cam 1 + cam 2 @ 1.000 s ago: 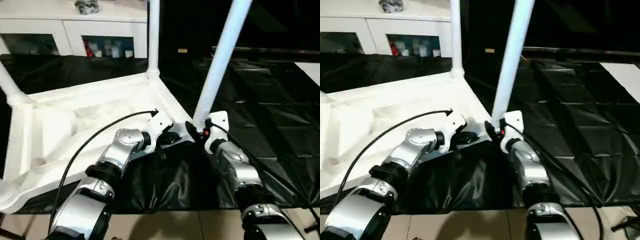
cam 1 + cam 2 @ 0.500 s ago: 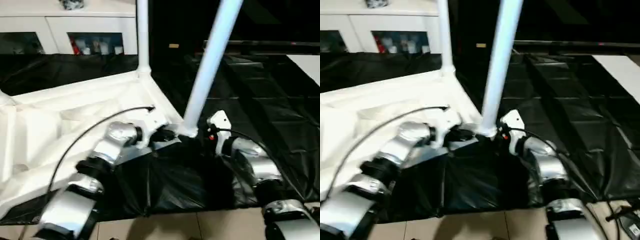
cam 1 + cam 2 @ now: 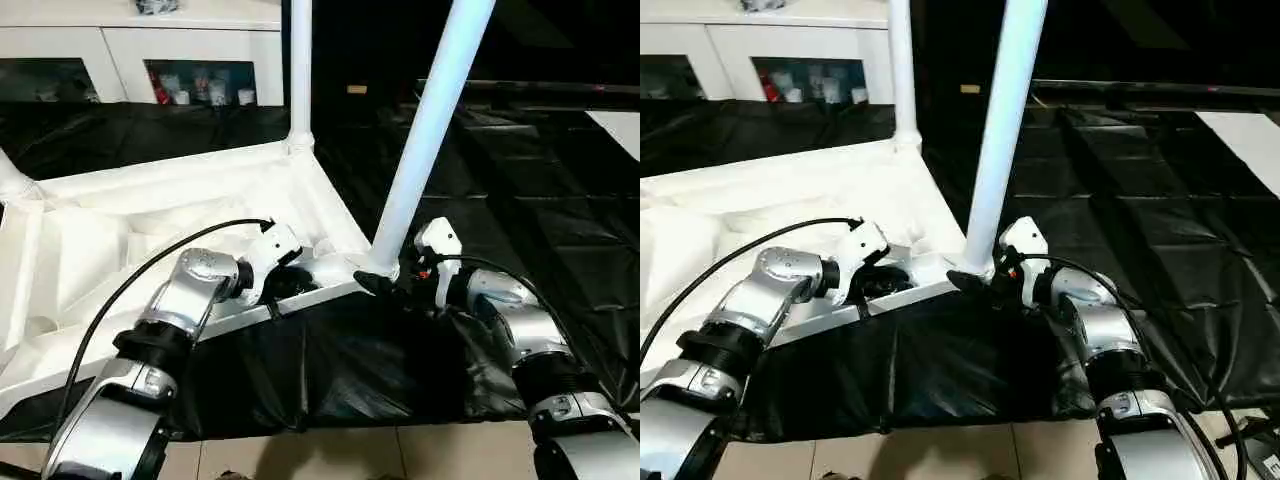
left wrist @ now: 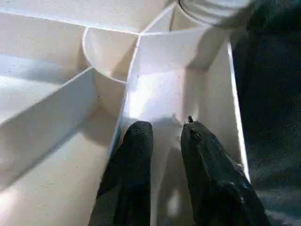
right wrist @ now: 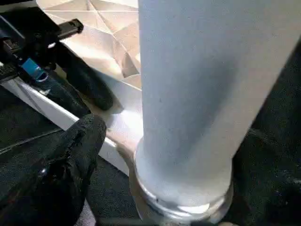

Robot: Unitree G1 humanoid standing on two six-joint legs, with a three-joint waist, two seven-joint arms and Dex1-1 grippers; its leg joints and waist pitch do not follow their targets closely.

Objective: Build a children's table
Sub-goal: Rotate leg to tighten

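1. The tabletop point(image 3: 150, 220) was large, white, rectangular plastic, and it lay upside down with its ribbed underside facing up on the left of the scene.
2. One long white tapered leg point(image 3: 432, 120) stood in the near right corner socket point(image 3: 378, 266), leaning slightly to the right as it rose.
3. A second leg point(image 3: 300, 60) stood upright in the far right corner socket point(image 3: 299, 143).
4. A third leg point(image 3: 10, 178) rose from the far left corner, cut off at the picture's edge.

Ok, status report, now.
Left gripper slightly open, fingers inside tabletop ribs. Right gripper at near leg base, grip unclear. Nothing in the way.
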